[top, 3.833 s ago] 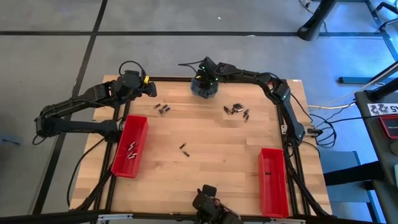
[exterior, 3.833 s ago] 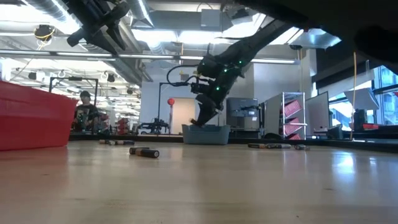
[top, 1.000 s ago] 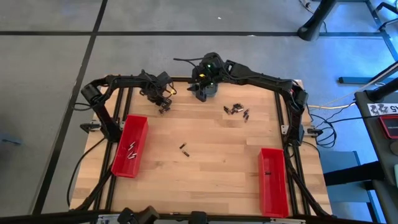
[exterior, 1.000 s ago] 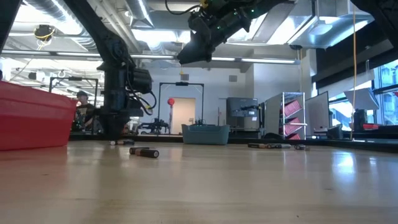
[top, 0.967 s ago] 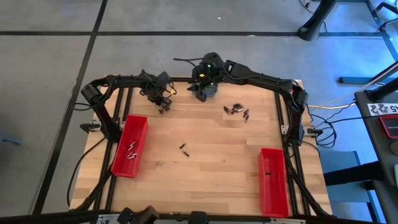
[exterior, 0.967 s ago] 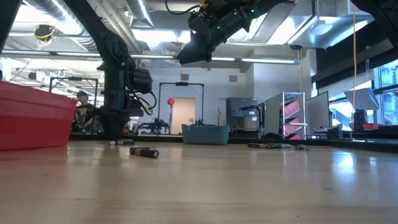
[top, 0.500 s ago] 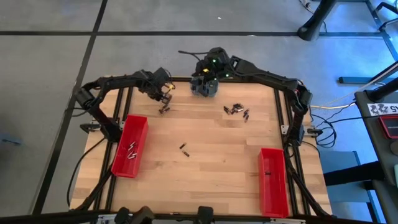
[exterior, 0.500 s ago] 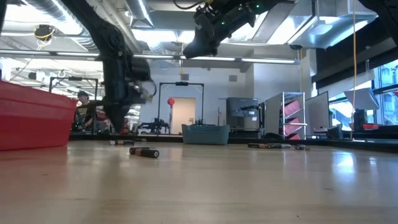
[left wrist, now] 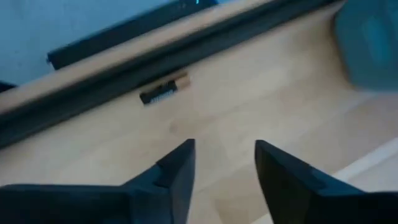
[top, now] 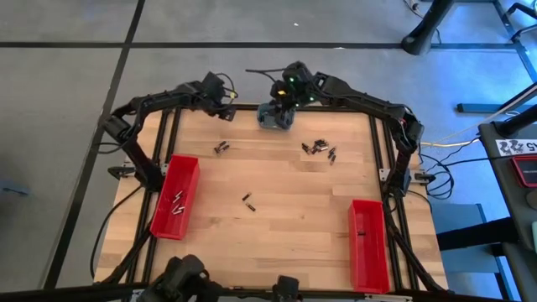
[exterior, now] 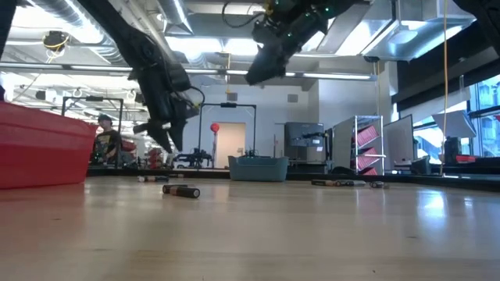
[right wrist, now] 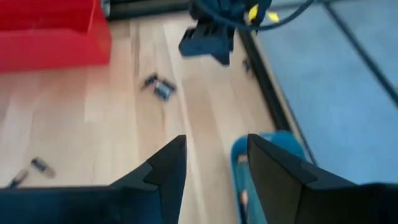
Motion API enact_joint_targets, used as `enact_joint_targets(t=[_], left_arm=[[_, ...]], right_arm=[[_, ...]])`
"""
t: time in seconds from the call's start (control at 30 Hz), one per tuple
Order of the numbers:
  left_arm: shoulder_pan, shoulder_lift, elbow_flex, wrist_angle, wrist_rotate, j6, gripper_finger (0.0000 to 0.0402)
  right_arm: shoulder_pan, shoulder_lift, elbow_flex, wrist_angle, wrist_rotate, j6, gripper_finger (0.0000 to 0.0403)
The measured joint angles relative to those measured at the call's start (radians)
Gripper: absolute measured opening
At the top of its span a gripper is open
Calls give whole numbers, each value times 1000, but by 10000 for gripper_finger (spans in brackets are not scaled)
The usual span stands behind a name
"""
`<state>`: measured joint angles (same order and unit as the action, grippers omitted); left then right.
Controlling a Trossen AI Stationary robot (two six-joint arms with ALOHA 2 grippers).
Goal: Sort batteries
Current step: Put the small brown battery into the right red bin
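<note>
Small dark and silvery batteries lie on the wooden table: a clump [top: 221, 147] at the far left, a clump [top: 319, 149] at the far right, two [top: 248, 201] mid-table. More lie in the left red bin [top: 175, 198], one in the right bin [top: 367, 243]. My left gripper [top: 226, 107] hangs open above the far edge, left of the grey-blue dish [top: 275, 117]. Ahead of its fingers [left wrist: 224, 146] one battery [left wrist: 163, 92] lies by the black frame rail. My right gripper [top: 284, 99] hovers open over the dish [right wrist: 273, 168], nothing between its fingers [right wrist: 216, 140].
Black frame rails run along the table's far edge [left wrist: 186, 46] and its sides. Both arms crowd the far middle around the dish. In the low view a person [exterior: 105, 140] sits in the room beyond. Bare wood [top: 277, 243] lies between the two bins.
My left gripper has risen from the far-left clump of batteries, swung toward the far edge, tipped less steeply and opened. My right gripper has drifted a little toward the far right edge, staying high over the dish. The batteries on the table lie as before.
</note>
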<state>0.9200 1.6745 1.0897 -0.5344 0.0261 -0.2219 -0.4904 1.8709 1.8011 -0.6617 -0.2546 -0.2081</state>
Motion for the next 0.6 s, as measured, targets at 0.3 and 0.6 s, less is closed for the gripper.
enact_joint_targets(t=[0.3,0.6], left_arm=[[-13,40,0,-86,58,24,191],[49,60,0,136,-29,-147,191]], right_arm=[[0,0,0,-118,0,2,170],[0,1,0,-51,0,2,170]])
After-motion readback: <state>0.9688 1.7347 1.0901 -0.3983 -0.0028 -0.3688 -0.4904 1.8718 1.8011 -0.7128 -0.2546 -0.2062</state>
